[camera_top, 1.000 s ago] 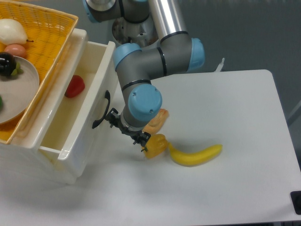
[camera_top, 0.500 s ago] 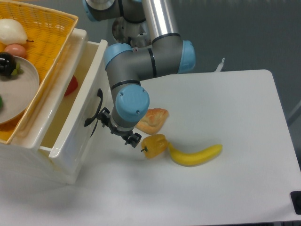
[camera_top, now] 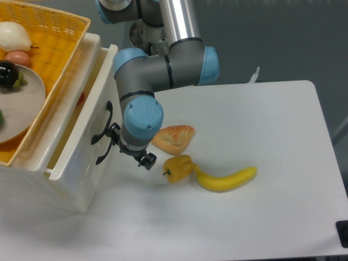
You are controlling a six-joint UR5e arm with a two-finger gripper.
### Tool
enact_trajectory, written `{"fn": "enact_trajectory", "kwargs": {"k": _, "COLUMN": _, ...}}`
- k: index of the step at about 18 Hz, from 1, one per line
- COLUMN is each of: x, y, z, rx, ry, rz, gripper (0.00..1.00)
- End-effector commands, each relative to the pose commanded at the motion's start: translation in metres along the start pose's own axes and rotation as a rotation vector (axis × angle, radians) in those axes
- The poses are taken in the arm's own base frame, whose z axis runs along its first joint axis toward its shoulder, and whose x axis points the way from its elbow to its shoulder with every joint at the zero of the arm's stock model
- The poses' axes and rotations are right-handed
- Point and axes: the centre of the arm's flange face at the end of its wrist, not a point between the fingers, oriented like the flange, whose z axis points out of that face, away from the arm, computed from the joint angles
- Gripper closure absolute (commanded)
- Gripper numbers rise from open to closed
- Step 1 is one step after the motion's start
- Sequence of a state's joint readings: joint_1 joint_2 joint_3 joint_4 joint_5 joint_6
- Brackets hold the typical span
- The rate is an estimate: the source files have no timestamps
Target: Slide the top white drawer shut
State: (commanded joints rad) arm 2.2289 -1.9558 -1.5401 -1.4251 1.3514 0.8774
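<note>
bench [camera_top: 261,217]: white top, nothing much up front except a banana [camera_top: 227,179] and a small yellow pepper [camera_top: 178,168] touching its left end, with a pastry [camera_top: 174,138] just behind them. None of that has budged over the last second.

gripper [camera_top: 130,152]: it's slid leftward, off the pepper it was hanging over and up against the drawer front. Pretty sure it's pushing. The jaws, they're spread open, showing just below the blue wrist joint.

top white drawer [camera_top: 81,144]: front left of the bench, under the yellow basket [camera_top: 60,32]. It's gone in a good way; the gap is way narrower now, and the red thing inside is barely peeking out. Still sticking out a bit though, so not shut yet.

drawer vs jaws: the black handle [camera_top: 102,130] sits right at the gripper's left side, touching or nearly so. I'd guess a little more push finishes it.
</note>
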Motion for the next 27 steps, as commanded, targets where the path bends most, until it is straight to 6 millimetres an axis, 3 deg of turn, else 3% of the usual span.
{"fn": "enact_trajectory", "kwargs": {"k": 22, "x": 0.011, "y": -0.007, "z": 0.003, "rx": -0.039, "ry": -0.031, "rz": 0.031, "gripper": 0.00}}
{"fn": "enact_trajectory", "kwargs": {"k": 27, "x": -0.008, "y": 0.005, "z": -0.012, "rx": -0.017, "ry": -0.048, "rz": 0.007, "gripper": 0.00}}
